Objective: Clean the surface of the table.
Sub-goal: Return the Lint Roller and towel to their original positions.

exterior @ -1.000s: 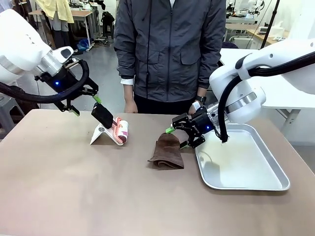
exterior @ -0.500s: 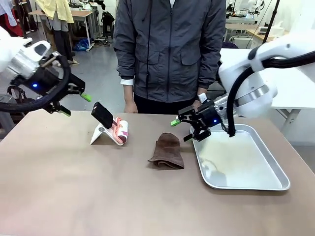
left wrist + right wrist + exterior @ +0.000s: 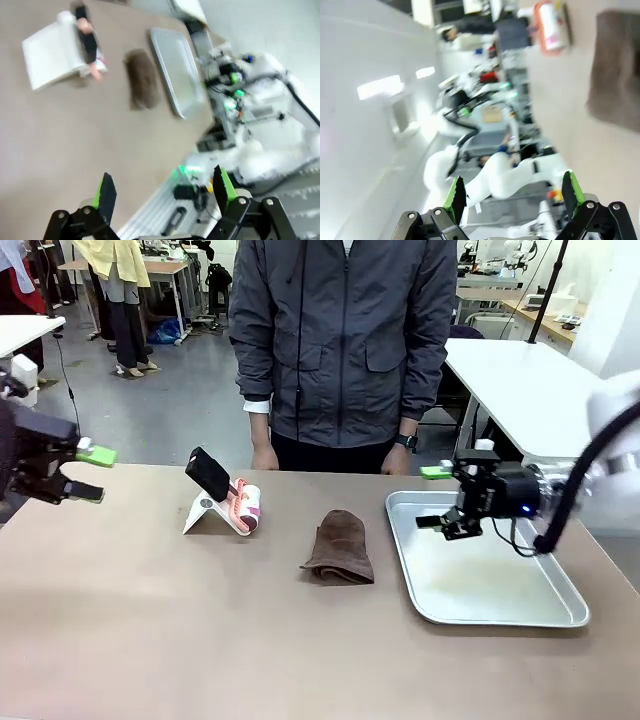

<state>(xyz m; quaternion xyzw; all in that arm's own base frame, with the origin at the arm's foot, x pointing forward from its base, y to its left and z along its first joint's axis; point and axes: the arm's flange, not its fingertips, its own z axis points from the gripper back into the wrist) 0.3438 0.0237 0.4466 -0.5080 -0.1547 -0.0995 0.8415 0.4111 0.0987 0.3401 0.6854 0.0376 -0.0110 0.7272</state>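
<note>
Wiping looks finished: the brown cloth (image 3: 340, 548) lies released at the table's (image 3: 150, 620) centre, metal tray (image 3: 560, 615) at three o'clock, phone stand (image 3: 205, 512) at ten. Left gripper (image 3: 88, 472) and right gripper (image 3: 433, 497) hang spread, holding nothing.

Folded cloth (image 3: 339, 548) mid table (image 3: 150, 630), near far edge. Roller on stand (image 3: 223, 502) left of it. Metal tray (image 3: 482, 574) right, by right edge.
</note>
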